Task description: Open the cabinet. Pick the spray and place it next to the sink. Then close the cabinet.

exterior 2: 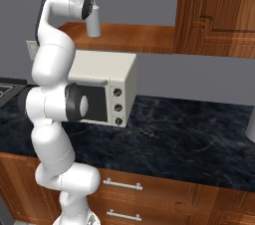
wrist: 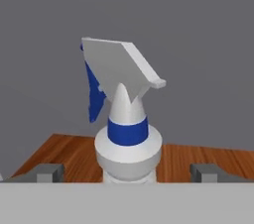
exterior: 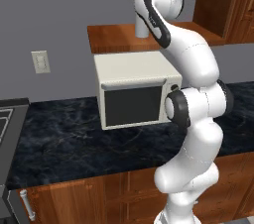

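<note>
White arm rises from lower right, reaching up to pale grey spray bottle standing on reddish-brown wooden cabinet shelf, above cream box microwave on black marble counter.

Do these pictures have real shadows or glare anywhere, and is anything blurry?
Left base view: flat, even light, only a faint sheen on the black marble counter. Right base view: the cream microwave is shaded underneath, no glare. Hand view: the pale grey spray bottle with blue-and-white trigger nozzle looms soft-edged and close, its body cut off, standing on the reddish-brown wood cabinet shelf.
</note>
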Robot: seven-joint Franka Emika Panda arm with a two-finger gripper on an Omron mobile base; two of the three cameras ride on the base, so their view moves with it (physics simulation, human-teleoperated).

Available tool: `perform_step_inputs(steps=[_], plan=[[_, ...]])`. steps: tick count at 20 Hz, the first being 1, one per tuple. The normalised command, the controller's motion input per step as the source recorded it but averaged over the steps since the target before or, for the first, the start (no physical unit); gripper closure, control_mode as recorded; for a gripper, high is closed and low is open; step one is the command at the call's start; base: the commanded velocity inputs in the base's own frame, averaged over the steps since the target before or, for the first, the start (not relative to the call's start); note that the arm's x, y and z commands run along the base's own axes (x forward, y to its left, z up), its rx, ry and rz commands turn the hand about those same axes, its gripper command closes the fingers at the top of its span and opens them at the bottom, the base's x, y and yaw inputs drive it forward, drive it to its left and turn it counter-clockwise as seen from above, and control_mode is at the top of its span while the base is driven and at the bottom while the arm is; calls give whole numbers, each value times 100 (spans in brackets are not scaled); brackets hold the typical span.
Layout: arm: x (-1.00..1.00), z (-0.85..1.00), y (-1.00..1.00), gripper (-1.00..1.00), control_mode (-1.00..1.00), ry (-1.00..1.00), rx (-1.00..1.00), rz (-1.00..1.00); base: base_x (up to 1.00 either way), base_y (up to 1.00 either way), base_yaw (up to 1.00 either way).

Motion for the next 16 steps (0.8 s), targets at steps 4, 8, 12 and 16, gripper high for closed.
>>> perform_step_inputs(steps=[4, 8, 12, 16], plan=[[10, 0, 7, -100, -100, 0, 0, 0, 0, 0, 0], [11, -7, 2, -100, -100, 0, 0, 0, 0, 0, 0], [11, -10, 0, -100, -100, 0, 0, 0, 0, 0, 0], [8, -5, 0, -100, -100, 0, 0, 0, 0, 0, 0]])
